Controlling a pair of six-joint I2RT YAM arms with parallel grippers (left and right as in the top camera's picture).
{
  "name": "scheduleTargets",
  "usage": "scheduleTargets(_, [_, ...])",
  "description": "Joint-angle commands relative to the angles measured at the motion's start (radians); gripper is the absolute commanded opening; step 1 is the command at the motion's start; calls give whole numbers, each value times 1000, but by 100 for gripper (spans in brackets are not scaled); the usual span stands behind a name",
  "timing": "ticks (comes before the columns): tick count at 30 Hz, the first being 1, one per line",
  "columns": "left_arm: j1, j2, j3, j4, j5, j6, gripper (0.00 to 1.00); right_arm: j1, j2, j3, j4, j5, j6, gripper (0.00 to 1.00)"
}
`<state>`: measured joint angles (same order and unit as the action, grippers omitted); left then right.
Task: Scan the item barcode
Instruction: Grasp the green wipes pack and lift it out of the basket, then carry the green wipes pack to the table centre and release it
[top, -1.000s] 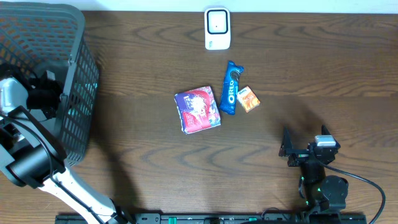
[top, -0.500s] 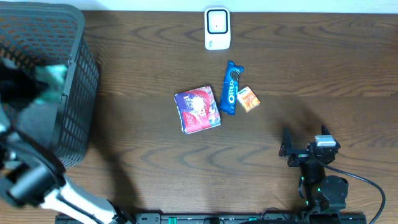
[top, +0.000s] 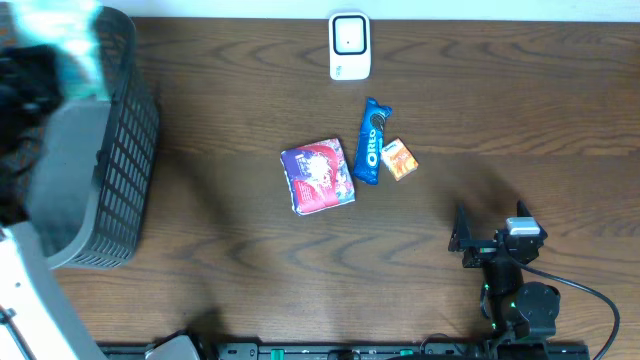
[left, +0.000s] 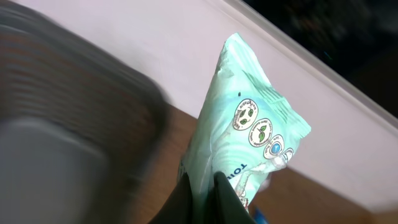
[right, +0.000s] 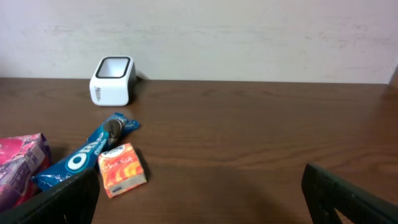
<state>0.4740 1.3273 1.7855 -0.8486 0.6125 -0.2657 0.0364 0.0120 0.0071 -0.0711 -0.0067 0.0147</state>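
A mint-green packet (left: 249, 137) is pinched at its bottom edge by the left gripper (left: 205, 190), and the dark jaws are pressed tight on it. The packet is held up in the air near the grey basket (top: 125, 170) at the left end of the wooden table (top: 230, 100). From overhead it is seen only as a blur. The right gripper (right: 200, 174) is seen low over the table's right side, with its jaws spread wide and nothing between them. A white scanner (top: 349, 45) is set at the far edge. A blue Oreo pack (top: 371, 140), a small orange box (top: 399, 158) and a pink packet (top: 318, 175) are laid close together in the middle.
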Motion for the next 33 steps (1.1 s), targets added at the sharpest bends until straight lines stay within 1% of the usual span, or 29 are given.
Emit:
scheduleTargets(1, [-163, 30, -7, -19, 4, -28, 7, -9, -5, -2, -4, -1, 11, 99])
scheduleTargets(4, [-322, 64, -30, -30, -84, -82, 7, -9, -5, -2, -4, -1, 11, 99])
scheduleTargets(7, [-477, 125, -56, -33, -238, -156, 7, -9, -5, -2, -4, -1, 11, 99])
scheduleTargets(10, [-605, 208, -71, -34, -388, -229, 7, -9, -5, -2, -4, -1, 11, 99])
scheduleTargets(11, [-637, 234, -72, -34, -413, -248, 8, -9, -5, -2, -4, -1, 11, 99])
scheduleTargets(14, [-748, 343, -72, -30, -443, -329, 7, -9, -5, -2, -4, -1, 11, 99])
scheduleTargets(20, [-898, 528, -72, -27, -442, -492, 7, -9, -5, -2, -4, 0, 11, 99])
scheduleTargets(24, [-968, 613, -72, -8, -442, -507, 7, -9, -5, -2, -4, -1, 11, 99])
scheduleTargets(26, [-988, 635, -72, -2, -442, -507, 15, -9, -5, -2, -4, -1, 11, 99])
scheduleTargets(27, [-993, 642, -72, -2, -442, -507, 33, -9, -5, -2, -4, -1, 11, 99])
scheduleTargets(28, [-996, 642, -72, -2, -442, -506, 48, -9, -5, -2, -4, -1, 11, 99])
scheduleTargets(29, [-996, 642, -72, -2, -442, -504, 57, -9, -5, -2, -4, -1, 11, 99])
scheduleTargets(31, [-994, 636, -72, -2, -442, -481, 65, -9, -5, -2, -4, -1, 11, 99])
scheduleTargets(33, [-979, 620, -72, -4, -440, -440, 68, -9, -5, -2, -4, -1, 11, 99])
